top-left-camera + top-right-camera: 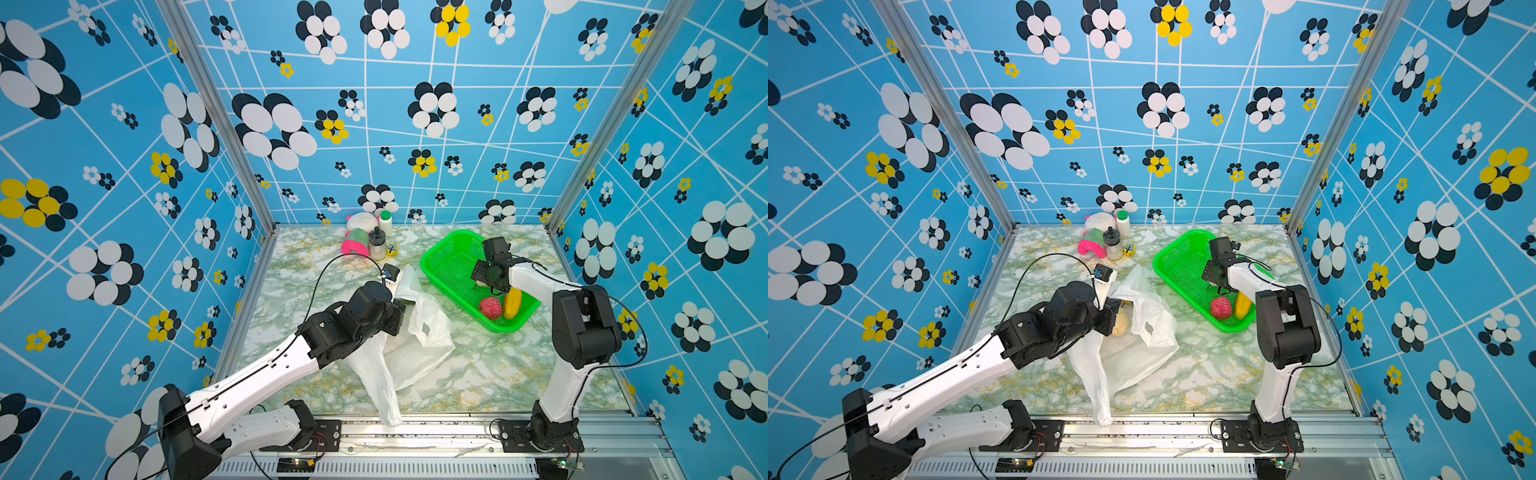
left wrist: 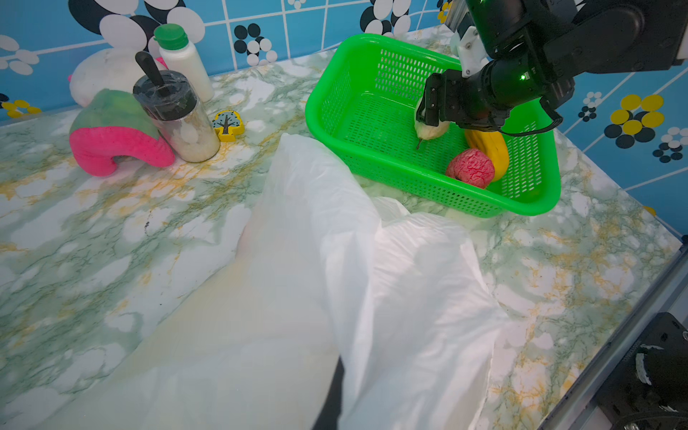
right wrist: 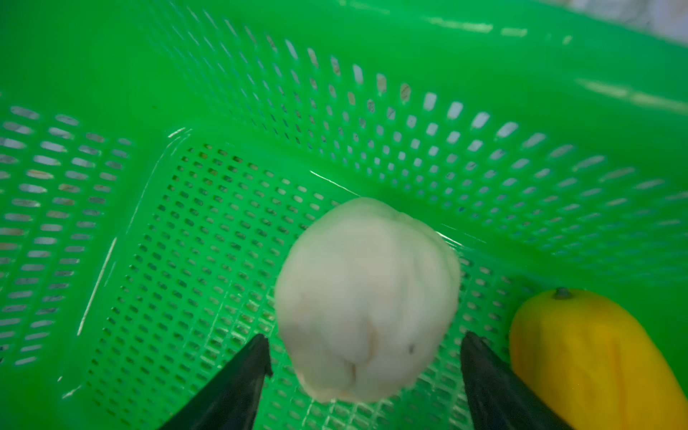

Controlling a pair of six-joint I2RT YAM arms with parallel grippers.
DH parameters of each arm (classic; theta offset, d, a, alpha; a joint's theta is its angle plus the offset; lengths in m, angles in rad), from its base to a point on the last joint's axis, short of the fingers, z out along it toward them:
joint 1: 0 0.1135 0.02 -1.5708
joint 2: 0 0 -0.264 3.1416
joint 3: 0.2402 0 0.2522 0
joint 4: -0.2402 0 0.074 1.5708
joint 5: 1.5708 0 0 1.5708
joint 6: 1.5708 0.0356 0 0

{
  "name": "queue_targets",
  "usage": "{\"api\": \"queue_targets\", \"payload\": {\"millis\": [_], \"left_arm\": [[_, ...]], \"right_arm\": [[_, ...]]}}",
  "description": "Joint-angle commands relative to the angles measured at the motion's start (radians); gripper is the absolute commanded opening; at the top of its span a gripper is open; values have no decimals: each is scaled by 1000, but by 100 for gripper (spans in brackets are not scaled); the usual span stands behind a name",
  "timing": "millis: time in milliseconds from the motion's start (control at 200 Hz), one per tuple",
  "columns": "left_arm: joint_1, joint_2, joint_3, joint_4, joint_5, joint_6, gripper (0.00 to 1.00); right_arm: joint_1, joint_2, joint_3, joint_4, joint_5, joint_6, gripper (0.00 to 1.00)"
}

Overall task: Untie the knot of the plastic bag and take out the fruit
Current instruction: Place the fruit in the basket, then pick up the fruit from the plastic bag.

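Both top views: the right pincer (image 1: 485, 286) hangs jaws-wide over the bright green slotted plastic basket (image 1: 440, 249). The crinkly white plastic bag (image 1: 415, 353) lies well off to its left, with a tan round fruit (image 1: 1121, 324) showing in a top view just beside the left pincer (image 1: 1112, 318), which looks pinched shut on the film. Left wrist view: the cream toy pear (image 2: 430, 128) sits between the right pincer's jaws, stem down. Right wrist view: there's a gap either side of the pear, so I'd call it released, and the right arm has the longer reach to that bag.
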Motion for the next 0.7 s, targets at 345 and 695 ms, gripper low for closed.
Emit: {"api": "queue_targets", "payload": {"millis": [345,695], "left_arm": [[11,-10,1,-15,7,15,0],[16,-30,-11,-13,3,13,0]], "right_arm": [[241,-659,-254,56,28,-72,86],[638,-1037,-561,345,-107,-236,80]]}}
